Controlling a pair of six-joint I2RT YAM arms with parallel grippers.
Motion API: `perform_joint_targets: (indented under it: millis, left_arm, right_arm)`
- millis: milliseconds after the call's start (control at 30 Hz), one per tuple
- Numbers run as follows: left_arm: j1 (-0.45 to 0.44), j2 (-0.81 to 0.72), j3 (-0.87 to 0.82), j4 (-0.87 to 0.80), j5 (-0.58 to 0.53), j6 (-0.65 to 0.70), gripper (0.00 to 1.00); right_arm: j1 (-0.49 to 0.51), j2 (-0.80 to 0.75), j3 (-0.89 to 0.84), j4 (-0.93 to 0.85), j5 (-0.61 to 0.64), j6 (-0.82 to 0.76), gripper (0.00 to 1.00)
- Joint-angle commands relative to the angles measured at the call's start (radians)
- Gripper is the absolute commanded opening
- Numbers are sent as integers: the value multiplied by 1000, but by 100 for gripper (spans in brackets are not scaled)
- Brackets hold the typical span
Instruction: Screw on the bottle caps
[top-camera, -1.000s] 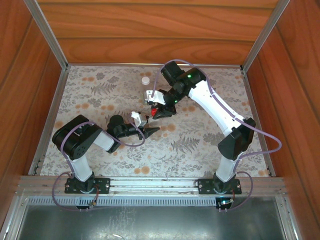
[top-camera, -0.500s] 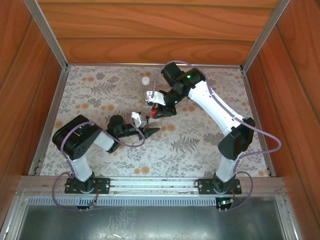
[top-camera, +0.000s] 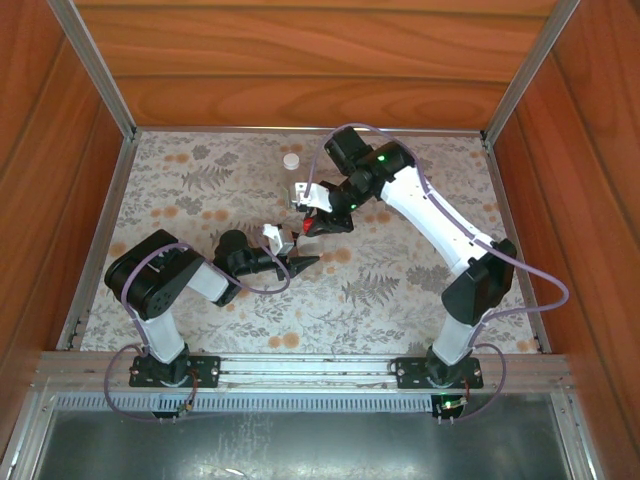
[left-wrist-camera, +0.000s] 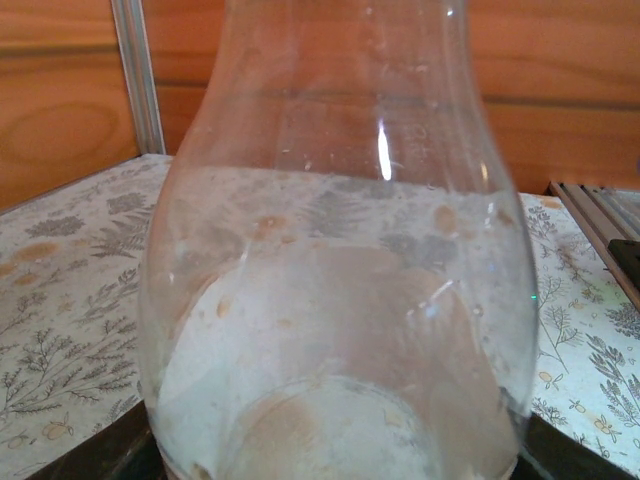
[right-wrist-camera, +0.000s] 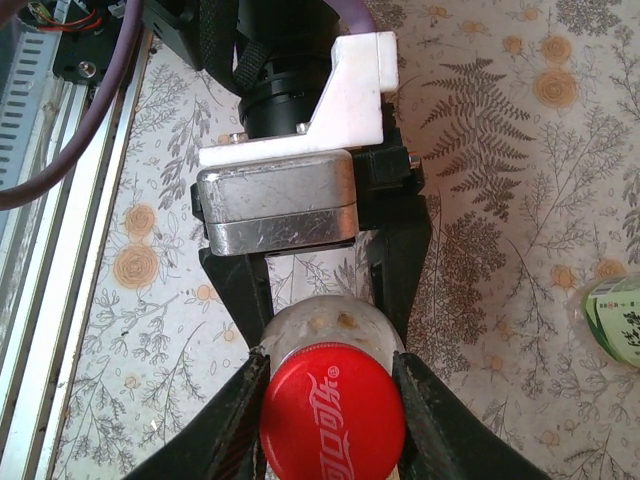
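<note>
**A:** Well, the right claw is pinching the small round red plastic screw cap, with one finger on each side of it. The cap sits on the mouth of the clear plastic bottle, directly under this claw.

**B:** And who holds the bottle?

**A:** The left claw does. Its two fingers are pressed on the bottle well below the cap, and it reaches in opposite to the right claw.

**B:** What could go wrong from here?

**A:** I see three dangers. First, I cannot tell if the red cap is level, and a tilted cap would catch the thread crooked and jam. Second, the bottle wall looks thin and smooth. It may turn together with the cap inside the left claw, or get dented if that claw squeezes harder. Third, the cap is low, so the right fingers hold only its rim and may slip off while turning.

**B:** Now count, please.

**A:** There are two claws and two caps. One cap is the red one, and the other is a small round white plastic cap on top of another bottle, beyond the right claw and well apart from it. There are also two bottles, the held one and a green-labelled plastic bottle off to one side of the right claw. Only its edge is visible.
</note>
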Motion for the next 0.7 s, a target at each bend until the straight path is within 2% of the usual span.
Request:
perform_joint_targets:
  millis: [0, 233, 667]
  left_arm:
    - [15, 50, -33, -206, -14, -6, 57]
    - [15, 49, -32, -208, -13, -8, 57]
    - [15, 48, -30, -211, -14, -9, 57]
  right_arm:
    - [7, -28, -43, -22, 58, 19, 34]
    - [30, -53, -83, 25, 128, 67, 41]
    - [77, -55, -96, 62, 229, 201, 39]
